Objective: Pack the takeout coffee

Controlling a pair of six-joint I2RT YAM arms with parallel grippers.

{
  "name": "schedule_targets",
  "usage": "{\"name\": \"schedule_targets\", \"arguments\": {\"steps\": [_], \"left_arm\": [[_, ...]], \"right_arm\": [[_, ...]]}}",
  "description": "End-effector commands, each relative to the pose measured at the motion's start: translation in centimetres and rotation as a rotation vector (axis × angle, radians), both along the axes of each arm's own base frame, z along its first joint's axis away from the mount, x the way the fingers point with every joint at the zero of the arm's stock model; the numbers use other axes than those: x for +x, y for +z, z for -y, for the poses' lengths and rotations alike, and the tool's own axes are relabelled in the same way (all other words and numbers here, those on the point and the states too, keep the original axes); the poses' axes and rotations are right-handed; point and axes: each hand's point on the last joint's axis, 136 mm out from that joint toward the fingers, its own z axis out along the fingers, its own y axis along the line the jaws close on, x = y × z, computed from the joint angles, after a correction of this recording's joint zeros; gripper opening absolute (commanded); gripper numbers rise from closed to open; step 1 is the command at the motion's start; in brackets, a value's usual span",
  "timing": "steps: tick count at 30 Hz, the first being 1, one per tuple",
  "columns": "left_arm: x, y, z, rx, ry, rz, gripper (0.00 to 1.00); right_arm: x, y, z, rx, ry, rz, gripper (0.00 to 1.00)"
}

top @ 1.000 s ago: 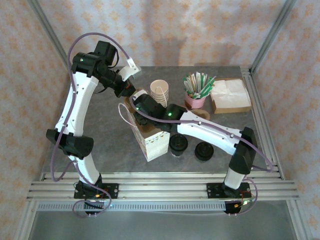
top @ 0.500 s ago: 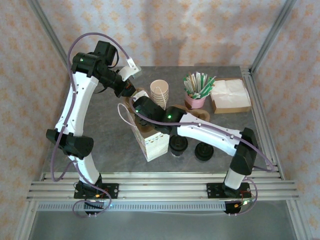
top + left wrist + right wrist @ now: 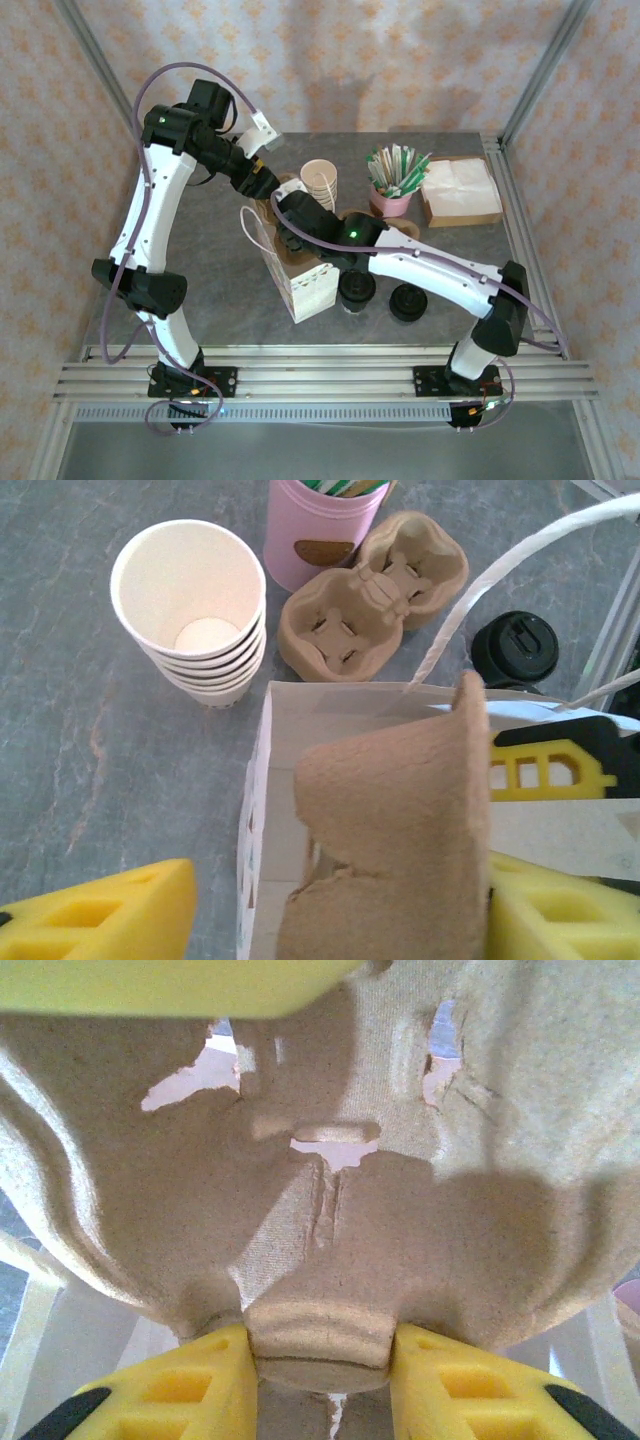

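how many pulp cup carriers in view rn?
2. The held carrier stands on edge in the paper bag, pinched by the right gripper. The second carrier lies flat on the table by the pink cup. The right arm may hide more.

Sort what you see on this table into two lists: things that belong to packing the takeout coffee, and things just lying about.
Belongs to the job:
paper bag
cup carrier, held by the right gripper
takeout coffee: either the black-topped item nearer the bag or the farther one; I cannot tell which

Lying about:
cup stack
pink cup of sticks
napkins
spare carrier
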Motion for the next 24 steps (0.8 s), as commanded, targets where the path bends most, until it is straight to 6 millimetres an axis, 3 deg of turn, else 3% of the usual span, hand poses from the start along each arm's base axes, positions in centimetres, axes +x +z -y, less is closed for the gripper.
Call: {"name": "schedule_targets", "arguments": {"steps": [1,4,7,15,24], "left_arm": [[-0.6,3.4,0.0,-0.043,0.025,0.101,0.75],[-0.3,4.1,-0.2,-0.056,0.062,0.133,0.90],[0.2,4.8,-0.4,-0.072,0.104,0.164,0.95],[3.6,6.0,-3.1,-0.045,0.385,0.247,0.99],[6.0,5.6,-5.5,-0.026,0.609,0.258,0.98]], "right_arm": [[-1.1,0.7,0.7,0.002,0.007,-0.021,0.35],[-1.4,0.4,0.9,-0.013,0.009,-0.048,0.35],[-1.6,0.0,1.1,-0.032,0.009,-0.072,0.35],[-2.2,-0.4,1.4,-0.100,0.002,-0.150,0.34],[-2.5,-1.3,1.5,-0.168,-0.021,-0.237,0.34]]}}
